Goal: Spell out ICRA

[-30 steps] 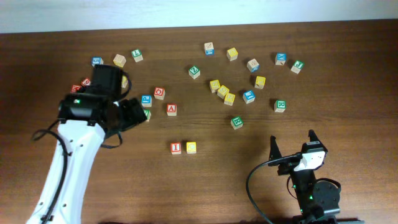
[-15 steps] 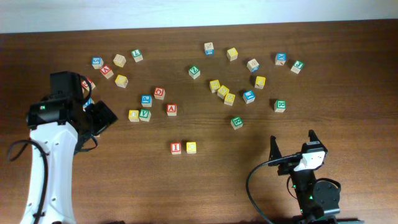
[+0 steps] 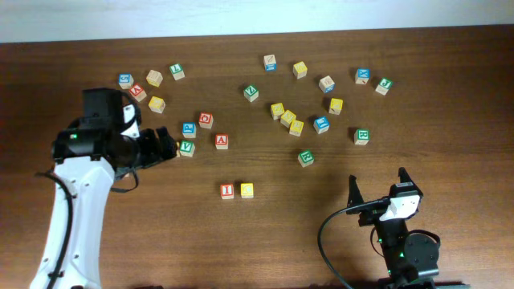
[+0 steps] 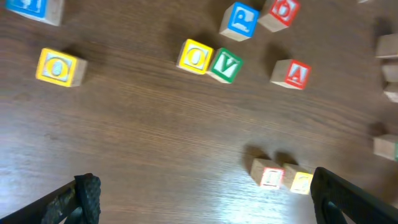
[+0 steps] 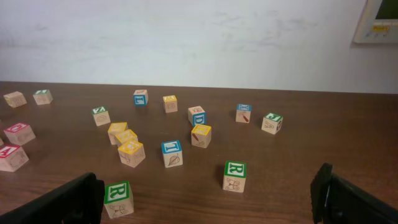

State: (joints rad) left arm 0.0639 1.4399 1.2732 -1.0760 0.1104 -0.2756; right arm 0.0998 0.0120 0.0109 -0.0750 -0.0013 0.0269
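ICRA cubes, overhead view: red I cube (image 3: 227, 190) and yellow C cube (image 3: 246, 190) sit side by side with a small gap between them, I on the picture's left, low centre of the table (image 3: 450, 96). Red A cube (image 3: 222, 141) lies above that pair, apart from it, near a green V cube (image 3: 187, 148). Green R cube (image 3: 361, 136) is well off to the right, at the edge of the scattered cluster. Left gripper (image 3: 165, 147) is just left of the V cube; finger spread is hard to read from above. Right gripper (image 3: 377, 186) is at bottom right, fingers spread, well apart from every cube.

Left wrist view: left gripper (image 4: 202, 190) has its fingers wide apart, one in each lower corner. I cube (image 4: 268, 176) and C cube (image 4: 300, 182) are close but do not touch, near the picture's right-hand finger. A cube (image 4: 292, 73) is at upper right. V cube (image 4: 224, 65) touches a yellow cube (image 4: 196, 56).

Right wrist view: right gripper (image 5: 205, 199) has its fingers wide apart at the lower corners. R cube (image 5: 235, 176) stands on the table ahead, apart from both fingers. A second green-topped cube (image 5: 118, 198) sits nearer the left-hand finger; its letter is also R.
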